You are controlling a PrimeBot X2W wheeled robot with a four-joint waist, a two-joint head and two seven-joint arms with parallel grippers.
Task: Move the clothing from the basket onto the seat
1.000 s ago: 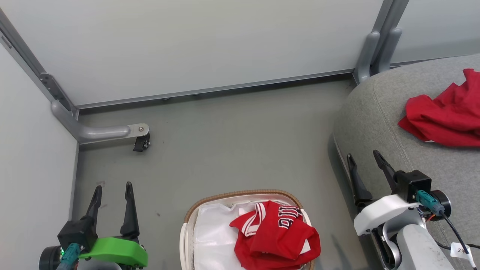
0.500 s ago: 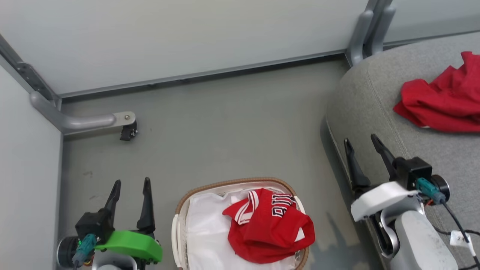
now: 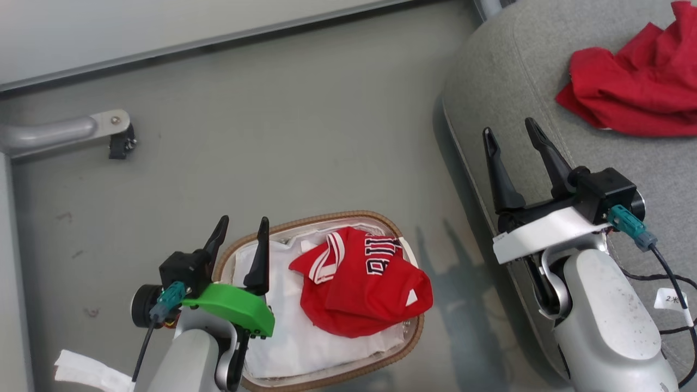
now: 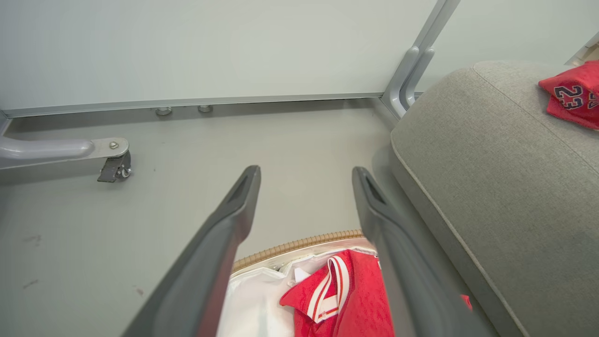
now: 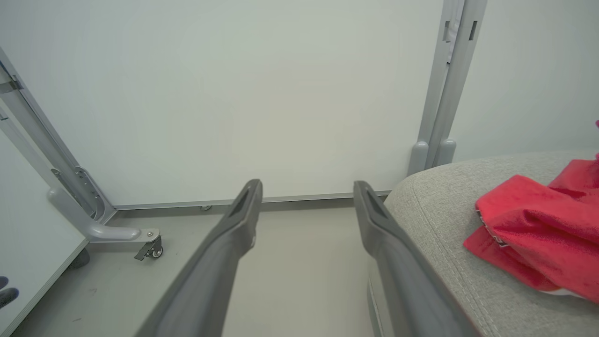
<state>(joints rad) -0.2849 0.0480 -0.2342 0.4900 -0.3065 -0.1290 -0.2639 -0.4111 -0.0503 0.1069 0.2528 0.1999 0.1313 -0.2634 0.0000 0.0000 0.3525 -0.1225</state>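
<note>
Left gripper (image 3: 244,219): nearest to the robot at lower left, on a green-shelled wrist; both fingers spread wide, nothing between them; in the head view the fingertips lie over the left rim of the basket (image 3: 326,216), one finger across the rim and the other across the liner (image 3: 305,348); the height above the rim cannot be told. In the left wrist view the woven rim and the jersey collar show between and beyond the two fingers, untouched.

Basket: oval, tan woven rim, standing on the floor (image 3: 272,136) just to the left of the seat (image 3: 506,71); the white liner is bunched inside. Jersey (image 3: 359,288): red, crumpled, lying in the right half of the basket on the liner; white-striped collar trim faces the left gripper, and black white-edged letters show at its far side.

Right gripper (image 3: 507,126): at the right on a pale wrist; fingers fully apart and empty; positioned over the left edge of the seat, fingertips directed away from the robot.

Seat: grey upholstered cushion with a stitched seam. Red garment (image 3: 631,92): crumpled on the seat top, beyond and to the right of the right gripper, apart from its fingers; the left wrist view shows dark numerals on it.

Farther out: a metal caster bracket (image 3: 117,133) on the floor at the left; behind it, the pale wall panel (image 3: 163,22).
</note>
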